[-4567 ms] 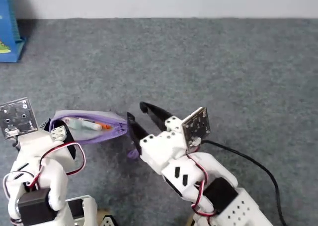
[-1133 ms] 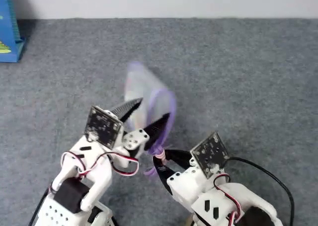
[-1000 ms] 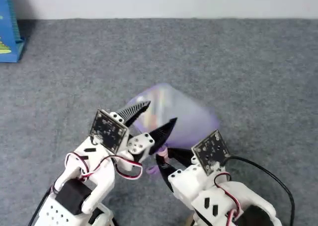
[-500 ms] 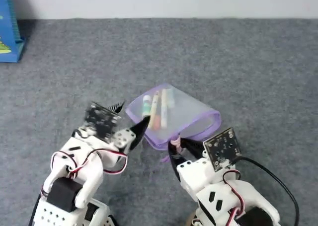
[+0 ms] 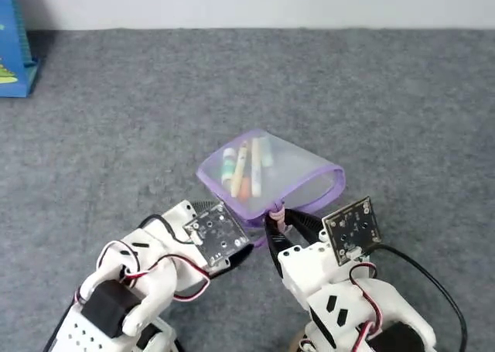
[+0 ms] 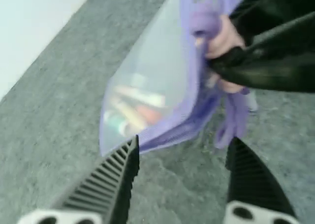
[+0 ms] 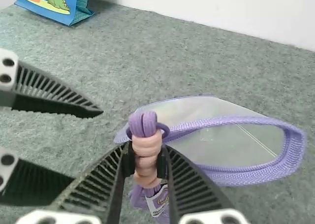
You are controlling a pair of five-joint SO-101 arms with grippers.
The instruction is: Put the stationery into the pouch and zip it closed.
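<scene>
Right wrist view: right jaws pinch zipper pull (image 7: 146,152) on pouch (image 7: 231,138); left jaws open.

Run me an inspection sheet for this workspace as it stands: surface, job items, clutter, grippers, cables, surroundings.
Surface: grey carpet, flat.
Job's things: clear pouch with purple trim is held up by the right gripper; stationery is inside it; whether it is fully zipped cannot be told.
Clutter: nothing seen.
Grippers: right gripper is shut on the zip pull; left gripper is open, holds nothing and sits beside the pouch's near edge.
Cables: black cable trails from the right arm across the carpet.
Surroundings: white wall behind; blue box at the far edge.
</scene>
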